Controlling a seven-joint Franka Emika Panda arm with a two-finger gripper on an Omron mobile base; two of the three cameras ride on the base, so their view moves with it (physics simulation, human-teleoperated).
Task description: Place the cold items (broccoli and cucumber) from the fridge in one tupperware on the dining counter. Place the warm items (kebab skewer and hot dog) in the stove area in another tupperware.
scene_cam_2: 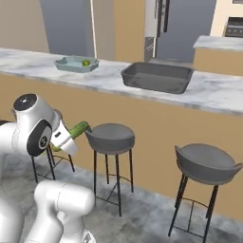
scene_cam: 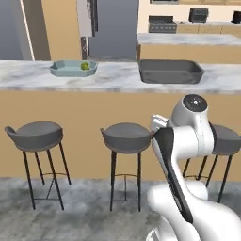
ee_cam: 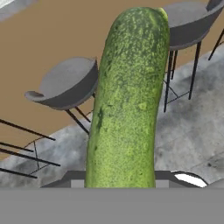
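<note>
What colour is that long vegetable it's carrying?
The cucumber is speckled green, clearest in the hand view.

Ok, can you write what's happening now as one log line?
gripper: shut on cucumber | broccoli: in light tub | dark tub: empty

Cucumber (ee_cam: 127, 100): bumpy, slightly glossy skin. Surface (scene_cam: 117, 75): polished marble. Stool (scene_cam: 126, 137): matt grey seat, thin metal legs.
</note>
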